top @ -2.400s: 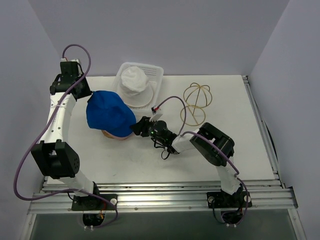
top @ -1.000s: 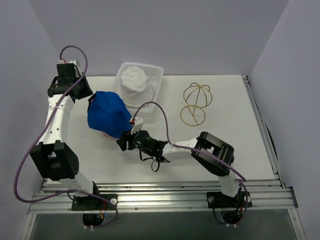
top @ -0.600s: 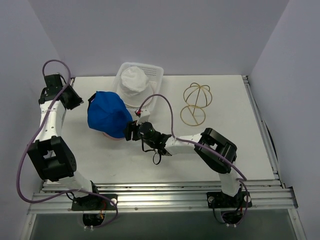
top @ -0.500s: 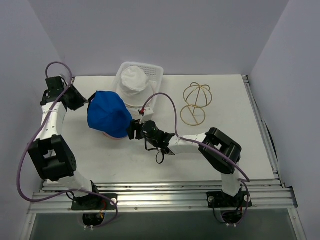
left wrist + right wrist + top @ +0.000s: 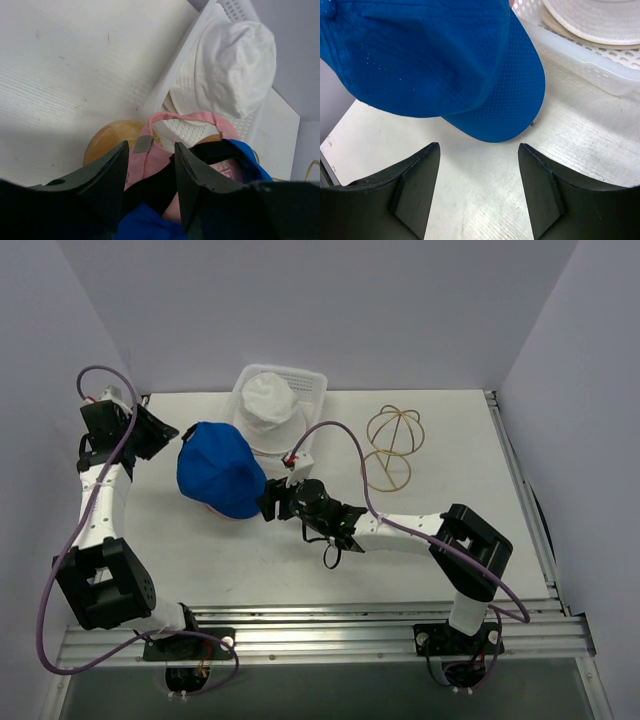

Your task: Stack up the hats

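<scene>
A royal blue cap (image 5: pixel 220 478) sits on top of a pink cap (image 5: pixel 150 160), both over a round wooden stand (image 5: pixel 107 142). My left gripper (image 5: pixel 172 440) is at the caps' back left edge. In the left wrist view this gripper (image 5: pixel 150 147) is open, and the blue cap's black strap (image 5: pixel 160 187) and pink fabric lie loose between its fingers. My right gripper (image 5: pixel 268 502) is well above the table, just in front of the blue brim (image 5: pixel 505 105). It (image 5: pixel 479 146) is open and holds nothing. An off-white floppy hat (image 5: pixel 268 400) lies in the basket.
The white mesh basket (image 5: pixel 312 382) stands at the back centre, close behind the caps; its wall (image 5: pixel 580 55) is just right of the brim. A gold wire dome frame (image 5: pixel 392 445) lies at the back right. Side walls close in left and right.
My left gripper's jaws have spread apart at the back of the caps. My right arm has stretched out, its elbow swinging right, while its gripper stays by the brim. The blue cap sits still.
</scene>
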Tool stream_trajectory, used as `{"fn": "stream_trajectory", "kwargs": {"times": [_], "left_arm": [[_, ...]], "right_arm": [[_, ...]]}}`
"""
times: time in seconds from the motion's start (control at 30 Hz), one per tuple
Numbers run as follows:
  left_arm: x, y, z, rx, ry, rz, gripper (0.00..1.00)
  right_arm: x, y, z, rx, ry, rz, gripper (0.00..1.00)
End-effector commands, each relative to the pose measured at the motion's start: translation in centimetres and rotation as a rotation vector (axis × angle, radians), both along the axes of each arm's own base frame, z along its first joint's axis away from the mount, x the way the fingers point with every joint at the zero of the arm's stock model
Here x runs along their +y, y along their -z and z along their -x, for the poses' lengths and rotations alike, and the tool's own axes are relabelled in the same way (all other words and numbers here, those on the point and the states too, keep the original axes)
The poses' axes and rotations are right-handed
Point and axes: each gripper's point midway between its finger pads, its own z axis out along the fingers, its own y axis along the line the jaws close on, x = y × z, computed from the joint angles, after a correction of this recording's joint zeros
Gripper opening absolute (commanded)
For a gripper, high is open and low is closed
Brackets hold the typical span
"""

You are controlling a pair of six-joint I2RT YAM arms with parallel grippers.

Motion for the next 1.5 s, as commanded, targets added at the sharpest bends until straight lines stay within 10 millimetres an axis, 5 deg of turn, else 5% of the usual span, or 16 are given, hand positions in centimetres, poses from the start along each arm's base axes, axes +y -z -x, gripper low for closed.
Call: {"fn": "stream_trajectory", "kwargs": {"times": [0.0,0.17,0.27,0.6,1.2,1.47], "left_arm": [[1.5,-4.6,-0.3,-0.130,-0.067,-0.062,0.51],[-0.4,-6.2,-0.5,-0.214,0.045,-0.029,0.52],[-0.9,-5.3,-0.6,-0.179,0.094,-0.021,0.52],[-2.2,-4.2,-1.4,-0.182,0.192,0.016,0.51],[-0.5,0.7,-1.9,-0.037,0.094,-0.042,0.41],[-0.7,2.0,0.7,0.064,-0.060,-0.103,0.36]], "right_arm": [[0.5,-2.2,0.3,-0.049,-0.036,-0.010,0.60],[1.9,-4.1,-0.3,-0.066,-0.047,-0.031,0.60],[3.1,-4.2,-0.9,-0.066,-0.060,-0.016,0.60],[6.1,-2.1,-1.0,-0.062,-0.095,0.010,0.60],[4.6,-0.8,-1.6,-0.054,-0.064,0.025,0.60],[2.8,1.2,-3.6,-0.016,-0.037,0.014,0.60]]}}
